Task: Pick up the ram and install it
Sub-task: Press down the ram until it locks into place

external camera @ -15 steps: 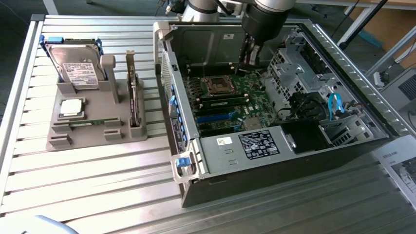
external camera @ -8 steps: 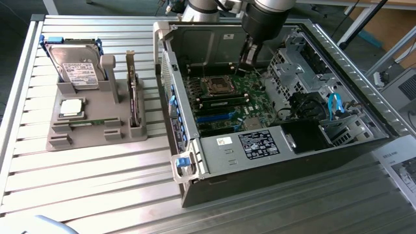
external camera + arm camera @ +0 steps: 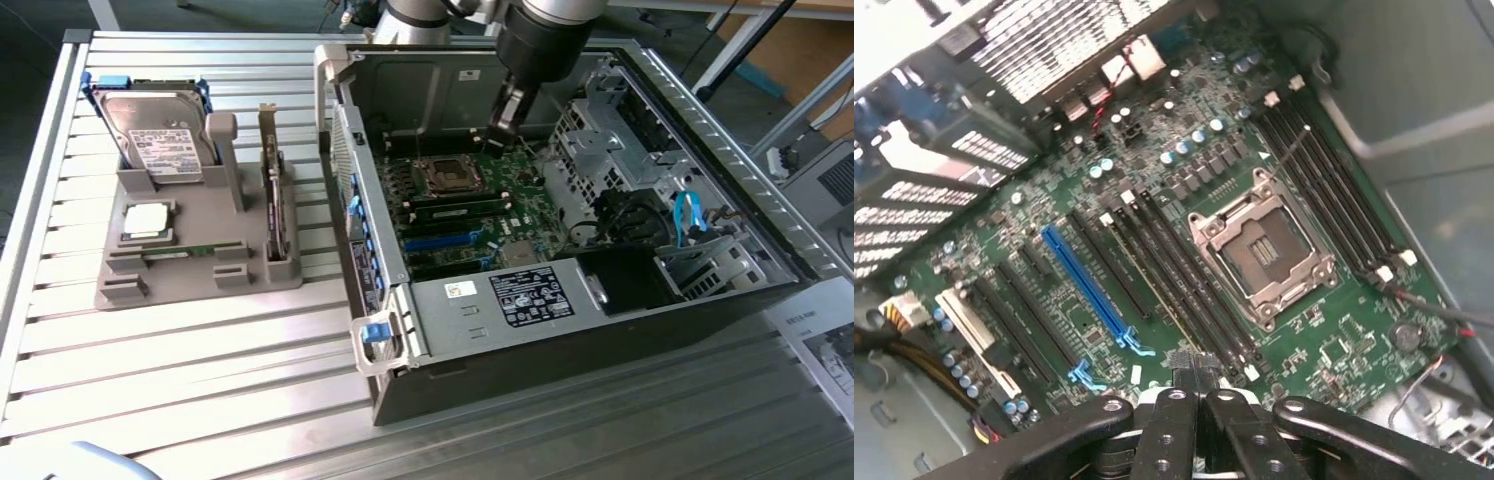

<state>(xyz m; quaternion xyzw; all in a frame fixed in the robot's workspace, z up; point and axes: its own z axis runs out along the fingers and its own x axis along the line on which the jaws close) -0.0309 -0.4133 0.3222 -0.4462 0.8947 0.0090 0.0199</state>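
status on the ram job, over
Claw shut, inside the case over the memory slots. Thin green stick, likely the ram, standing on edge in the grey holder outside. Nothing blocking the slots.

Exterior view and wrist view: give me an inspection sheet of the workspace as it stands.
Surface: slatted metal table, carrying a grey holder and an open computer case.
Job's things: ram stands on edge in the holder; motherboard exposed, long slots beside the processor socket.
Clutter: hard drive, processor chip and expansion card in the holder.
Grippers: gripper shut, inside the case above the motherboard, away from the ram.
Cables: blue cable in the case; red and black wires near the board's edge.
Surroundings: printed sheet at the exterior view's right.
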